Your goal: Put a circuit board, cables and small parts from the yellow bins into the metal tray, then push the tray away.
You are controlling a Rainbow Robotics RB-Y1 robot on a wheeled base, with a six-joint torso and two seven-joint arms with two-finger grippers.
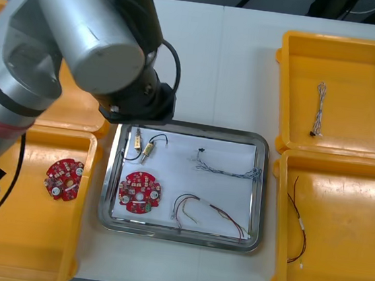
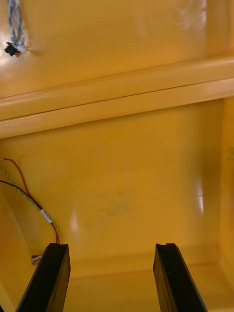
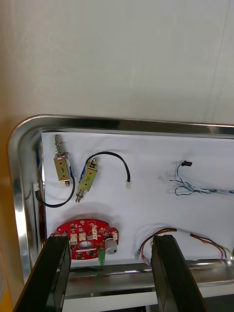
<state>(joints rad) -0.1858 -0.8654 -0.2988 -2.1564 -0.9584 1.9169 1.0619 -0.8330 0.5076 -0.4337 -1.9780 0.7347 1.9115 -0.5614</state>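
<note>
The metal tray (image 1: 258, 189), white inside, holds a round red circuit board (image 1: 139, 193), two small metal parts (image 1: 147, 150), a black cable (image 1: 159, 137), a blue and white cable (image 1: 228, 169) and a red and yellow cable (image 1: 210, 211). My left arm's wrist (image 1: 138, 97) hangs over the tray's far left corner. In the left wrist view my left gripper (image 3: 113, 278) is open and holds nothing; the circuit board (image 3: 85, 236) and tray rim (image 3: 122, 273) show between its fingers. My right gripper (image 2: 112, 278) is open over the near right bin (image 2: 146, 195), with a red and yellow cable (image 2: 34, 202) beside one finger.
The near left yellow bin (image 1: 26, 244) holds another circuit board (image 1: 64, 178). A blue and white cable (image 1: 320, 109) lies in the far right bin (image 1: 373, 60), and a red and yellow cable (image 1: 298, 221) in the near right bin (image 1: 342, 267). Bare table lies beyond the tray.
</note>
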